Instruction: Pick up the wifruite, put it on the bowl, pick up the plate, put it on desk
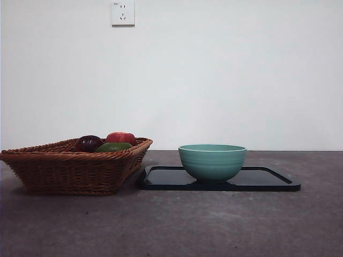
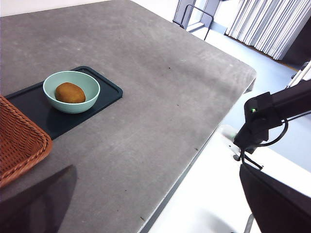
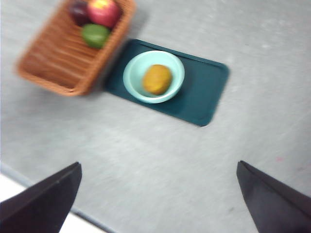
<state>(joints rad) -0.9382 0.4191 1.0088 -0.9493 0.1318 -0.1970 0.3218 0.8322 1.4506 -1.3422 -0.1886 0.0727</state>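
The brown-orange wifruite (image 2: 70,92) lies inside the teal-green bowl (image 2: 71,91); it also shows in the blurred right wrist view (image 3: 157,79), inside the bowl (image 3: 153,76). In the front view the bowl (image 1: 212,161) hides the fruit. The bowl stands on a glossy black tray (image 1: 268,179) on the grey-brown desk (image 1: 177,225). My left gripper (image 2: 155,213) is open and empty, high above the desk near its edge. My right gripper (image 3: 158,204) is open and empty, high above the desk, apart from the bowl. Neither gripper shows in the front view.
A brown wicker basket (image 1: 69,166) stands left of the tray, with a dark purple fruit (image 1: 88,143), a red fruit (image 1: 121,137) and a green fruit (image 1: 113,146) in it. A black arm part (image 2: 265,119) hangs beyond the desk's edge (image 2: 209,141).
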